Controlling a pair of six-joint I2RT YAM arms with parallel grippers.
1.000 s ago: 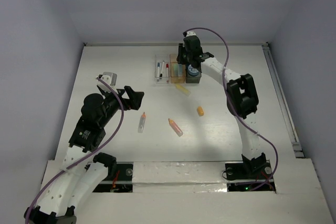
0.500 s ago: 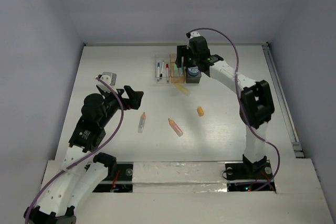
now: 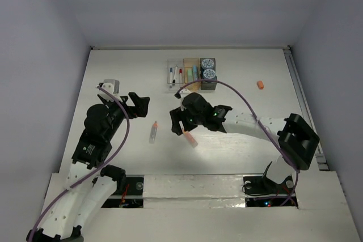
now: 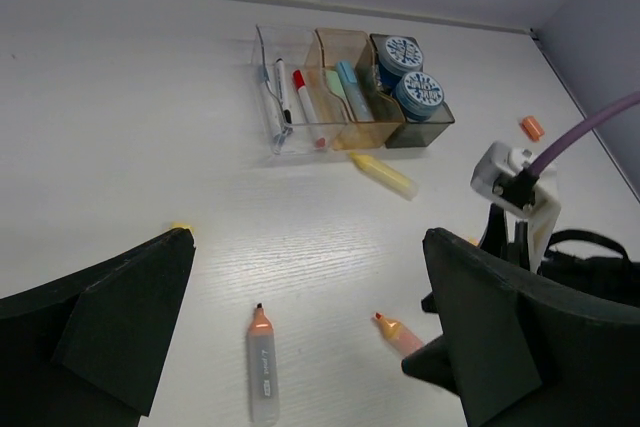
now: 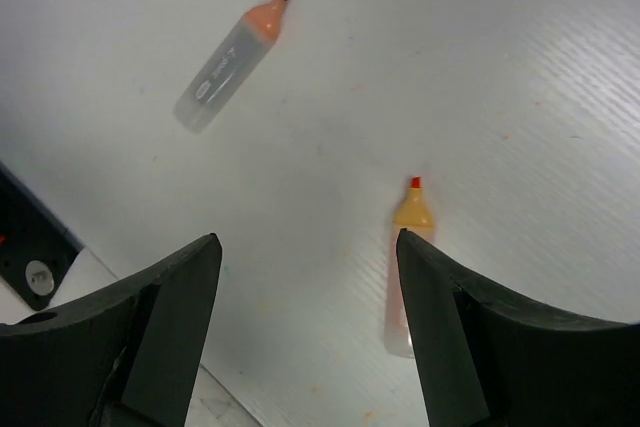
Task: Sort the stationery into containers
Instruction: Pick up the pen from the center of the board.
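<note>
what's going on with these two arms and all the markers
It's a sorting job: the containers already hold pens, markers and two rolls. The right gripper hovers open over a pinkish marker, holding nothing. The left gripper is open and empty too. A grey marker, a yellow marker and a small orange bit lie loose.

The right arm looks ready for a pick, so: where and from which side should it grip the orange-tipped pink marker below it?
Pinch the pink marker mid-barrel from straight above, with the open right gripper spanning its narrow width. It lies flat and alone on the table, and its orange tip tapers, so that end would likely slip.
</note>
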